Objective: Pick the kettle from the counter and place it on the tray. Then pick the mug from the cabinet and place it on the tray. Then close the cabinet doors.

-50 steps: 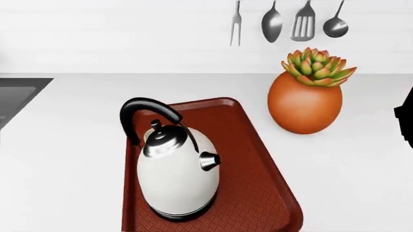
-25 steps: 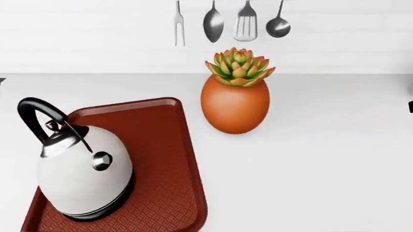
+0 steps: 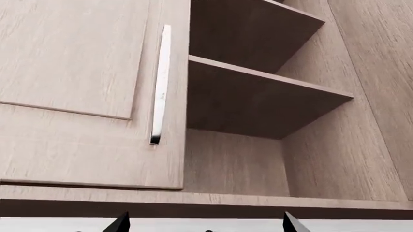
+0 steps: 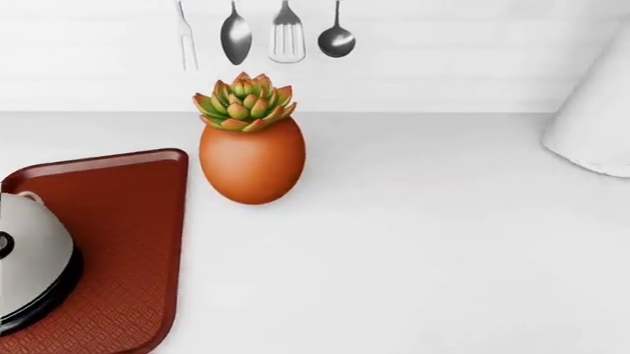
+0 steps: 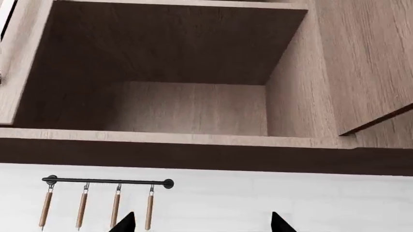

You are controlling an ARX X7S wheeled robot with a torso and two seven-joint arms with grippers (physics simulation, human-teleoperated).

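Kettle sits on the red tray at the near left edge of the head view, only its right flank and black base showing; nothing grips it. First step reads as done. Tray lies flat on the white bench, with the orange plant pot just beside its far right corner and four utensils hanging on the wall behind. A white curved shape at the right edge can't be identified. Mug step is now in hand: both wrist cameras look up into the wall cabinet. Left wrist view shows one door with a long metal handle, beside bare shelves. Right wrist view shows an open compartment and, below it, a rail of wooden-handled tools. No mug visible in any view; it may sit on a shelf out of sight. Left fingers and right fingers show as dark tips standing apart, spread and holding nothing. Next move, I'd judge: find the mug's shelf, then reach in level to close around it.
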